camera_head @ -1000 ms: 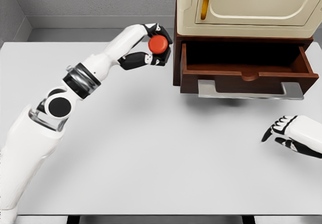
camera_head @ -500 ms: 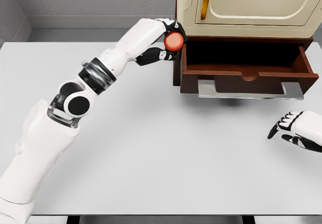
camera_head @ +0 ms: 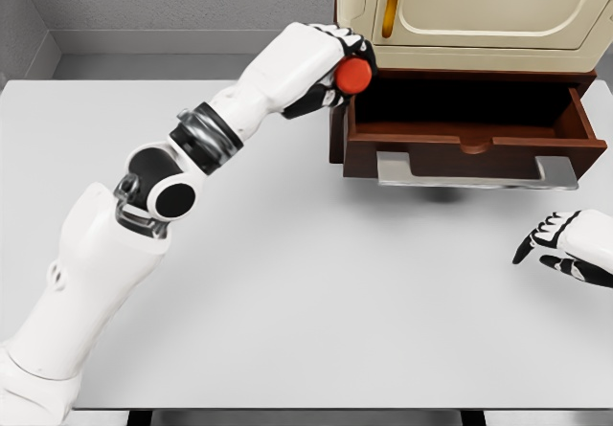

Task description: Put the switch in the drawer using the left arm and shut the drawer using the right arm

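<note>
The switch (camera_head: 353,76), a black body with a round red button, is gripped in my left hand (camera_head: 342,65). It hangs at the upper left corner of the open brown drawer (camera_head: 469,145), just over its left wall. The drawer is pulled out from under a cream cabinet (camera_head: 469,14) and carries a grey metal handle (camera_head: 476,172) on its front. Its inside is dark and looks empty. My right hand (camera_head: 554,245) rests low at the right edge of the table, fingers relaxed and holding nothing, well below the drawer front.
The white table (camera_head: 287,282) stretches across the view, with a grey wall behind it. The cabinet has a gold vertical handle (camera_head: 389,5) on its door above the drawer.
My left arm has carried the switch rightward and slightly up, from beside the cabinet to the drawer's left corner. My right hand drifted a little to the right.
</note>
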